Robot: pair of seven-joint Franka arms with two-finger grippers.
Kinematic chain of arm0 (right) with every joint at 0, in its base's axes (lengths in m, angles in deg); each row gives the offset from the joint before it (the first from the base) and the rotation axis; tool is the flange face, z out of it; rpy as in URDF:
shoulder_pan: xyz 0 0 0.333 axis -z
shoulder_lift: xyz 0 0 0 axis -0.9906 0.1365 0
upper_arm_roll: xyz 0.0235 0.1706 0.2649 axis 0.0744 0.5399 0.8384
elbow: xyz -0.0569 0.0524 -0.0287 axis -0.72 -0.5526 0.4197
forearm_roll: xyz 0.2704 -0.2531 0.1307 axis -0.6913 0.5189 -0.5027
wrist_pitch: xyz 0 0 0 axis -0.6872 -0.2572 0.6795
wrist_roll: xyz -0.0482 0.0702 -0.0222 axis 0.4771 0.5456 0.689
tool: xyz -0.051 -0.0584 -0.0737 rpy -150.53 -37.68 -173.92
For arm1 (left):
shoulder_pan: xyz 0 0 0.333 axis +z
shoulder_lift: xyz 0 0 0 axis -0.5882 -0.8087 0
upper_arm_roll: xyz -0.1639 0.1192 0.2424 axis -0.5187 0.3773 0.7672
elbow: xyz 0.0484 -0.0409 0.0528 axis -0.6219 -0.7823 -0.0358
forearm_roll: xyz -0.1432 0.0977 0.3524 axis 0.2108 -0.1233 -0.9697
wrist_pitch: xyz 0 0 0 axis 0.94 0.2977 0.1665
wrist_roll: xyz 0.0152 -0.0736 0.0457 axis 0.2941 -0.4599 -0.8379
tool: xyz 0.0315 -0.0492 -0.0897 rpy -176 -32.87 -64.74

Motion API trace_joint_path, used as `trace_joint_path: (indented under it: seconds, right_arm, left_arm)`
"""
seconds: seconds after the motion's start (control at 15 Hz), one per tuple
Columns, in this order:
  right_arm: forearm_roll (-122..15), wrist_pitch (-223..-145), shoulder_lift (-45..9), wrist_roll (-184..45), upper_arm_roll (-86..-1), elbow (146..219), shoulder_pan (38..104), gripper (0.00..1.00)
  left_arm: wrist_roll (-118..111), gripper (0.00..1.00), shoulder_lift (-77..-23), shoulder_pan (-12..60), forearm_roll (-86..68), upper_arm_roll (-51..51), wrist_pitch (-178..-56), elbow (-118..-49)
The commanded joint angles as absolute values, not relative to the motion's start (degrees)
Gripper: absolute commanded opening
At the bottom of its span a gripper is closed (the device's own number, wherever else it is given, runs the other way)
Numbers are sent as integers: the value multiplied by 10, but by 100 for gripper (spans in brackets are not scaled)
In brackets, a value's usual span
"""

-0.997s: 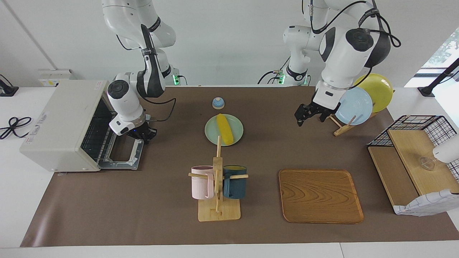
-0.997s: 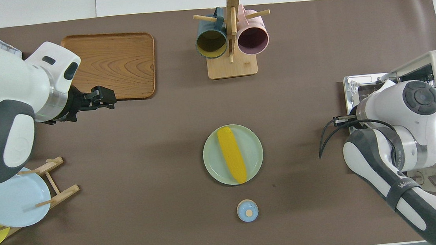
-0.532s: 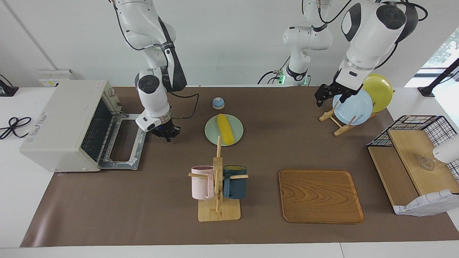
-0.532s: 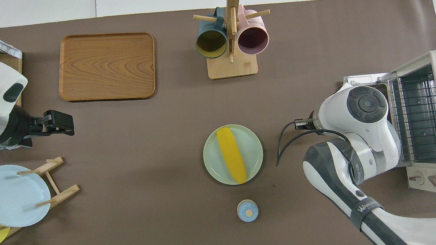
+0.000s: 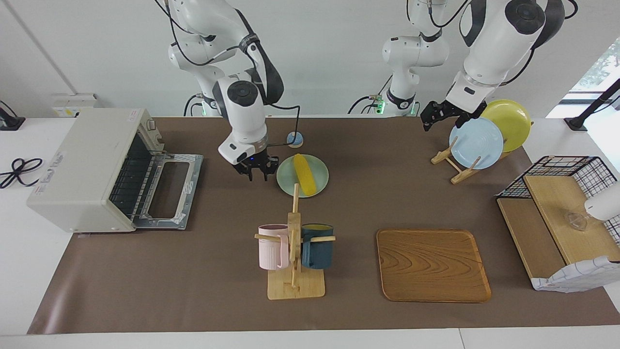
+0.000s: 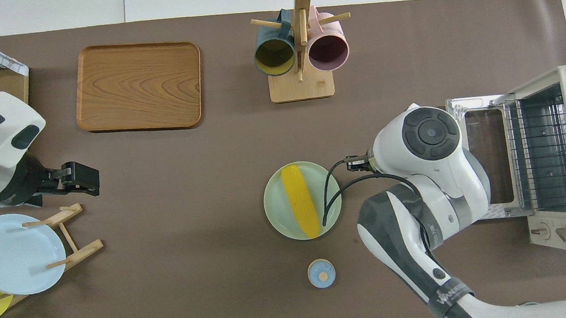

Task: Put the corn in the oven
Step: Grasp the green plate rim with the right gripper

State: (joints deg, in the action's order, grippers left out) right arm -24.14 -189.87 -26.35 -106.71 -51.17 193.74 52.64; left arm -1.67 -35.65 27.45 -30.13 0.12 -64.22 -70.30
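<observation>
One corn (image 5: pixel 303 174) lies on one pale green plate (image 5: pixel 319 185) at mid-tabletop, untouched, and one oven (image 5: pixel 82 167) stands at the right arm's end of the tabletop with its door (image 5: pixel 170 189) folded down flat and the wire rack exposed. The right claw (image 5: pixel 256 173) hangs just beside the plate's rim, on the oven's side of it, fingers pointing down and parted narrowly, holding nothing.

Step in hand, as judged: reaching for the corn. To do it well, the right claw should centre over the cob's middle, turn so the fingers span its width rather than its length, widen enough to clear both flanks, then descend without striking the plate rim. A grip near the tapered end would likely let the cob tilt.

The left claw (image 5: pixel 432 115) waits above the plate rack (image 5: pixel 448 160), fingers spread wide, empty.

Count of other items: two plates on the rack, one blue (image 5: pixel 475 143) and one yellow (image 5: pixel 512 119); two mugs on one wooden stand (image 5: pixel 295 286), pink (image 5: pixel 272 247) and dark blue (image 5: pixel 317 246); one wooden tray (image 5: pixel 432 264); one small blue bell (image 5: pixel 295 139).
</observation>
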Motion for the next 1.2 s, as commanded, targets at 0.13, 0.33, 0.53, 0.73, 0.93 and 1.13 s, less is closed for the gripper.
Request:
trace_joint_path:
  seconds: [0.13,0.33,0.53,0.73,0.93,1.13]
  right_arm:
    - [-252,-1844,-166,-1191,-517,1791,432,50]
    - [-216,-1884,-105,-1255,-517,1762,370,48]
    - [-208,-1915,-88,-1261,-517,1767,359,30]
    - [-207,-1922,-88,-1264,-517,1784,350,29]
    - [-207,-1951,-94,-1264,-517,1816,350,29]
    - [-201,-1969,-102,-1263,-517,1848,349,30]
  left_arm:
    - [-4,100,-379,285,-291,-2,-612,-658]
    - [16,100,-373,286,-292,-3,-622,-674]
    - [18,100,-373,292,-300,-6,-621,-672]
    - [23,100,-374,294,-318,-10,-619,-669]
    - [22,100,-374,299,-319,-15,-616,-669]
    - [21,100,-375,300,-320,-15,-617,-669]
